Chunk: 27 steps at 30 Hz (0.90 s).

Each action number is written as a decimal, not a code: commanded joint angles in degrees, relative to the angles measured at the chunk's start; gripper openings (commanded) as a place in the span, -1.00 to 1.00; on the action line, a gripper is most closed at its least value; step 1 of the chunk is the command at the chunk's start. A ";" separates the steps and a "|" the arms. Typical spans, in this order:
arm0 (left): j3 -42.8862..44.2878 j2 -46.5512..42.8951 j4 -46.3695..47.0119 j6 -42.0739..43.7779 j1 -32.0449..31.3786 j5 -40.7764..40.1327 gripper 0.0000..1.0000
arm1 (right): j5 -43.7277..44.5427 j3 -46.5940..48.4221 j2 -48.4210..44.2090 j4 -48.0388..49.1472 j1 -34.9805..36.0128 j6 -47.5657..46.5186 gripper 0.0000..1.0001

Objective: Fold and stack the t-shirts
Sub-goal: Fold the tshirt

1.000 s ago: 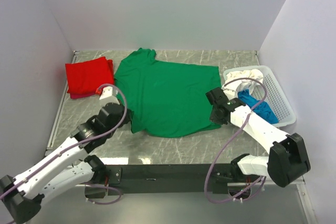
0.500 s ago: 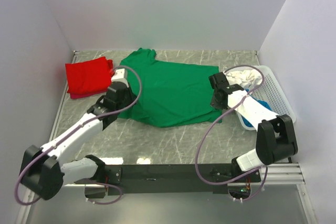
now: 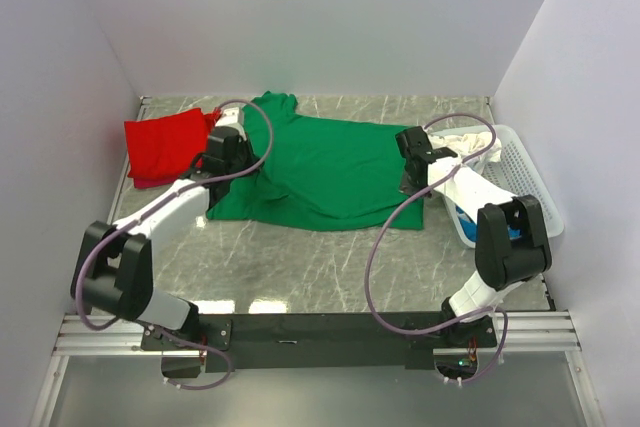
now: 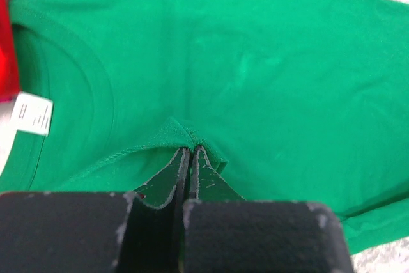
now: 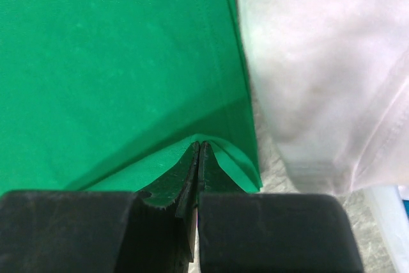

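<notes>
Green shirt is lying mid-table, between red shirt and basket. I am pinching its near edge, left gripper and right gripper both clamped; I should be carrying both corners level, taut.

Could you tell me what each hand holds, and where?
The bright green cloth t-shirt: left hand pinches an edge near its collar; right hand pinches the opposite end's edge.
</notes>
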 commanded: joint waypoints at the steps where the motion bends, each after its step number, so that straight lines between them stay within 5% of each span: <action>1: 5.59 3.17 4.38 2.20 0.72 3.43 -0.99 | 3.09 3.15 0.76 0.64 -0.74 -0.82 -1.00; 27: 12.89 13.99 7.37 1.94 7.48 7.91 -0.99 | 5.99 6.23 4.54 -1.56 -1.35 -0.55 -1.00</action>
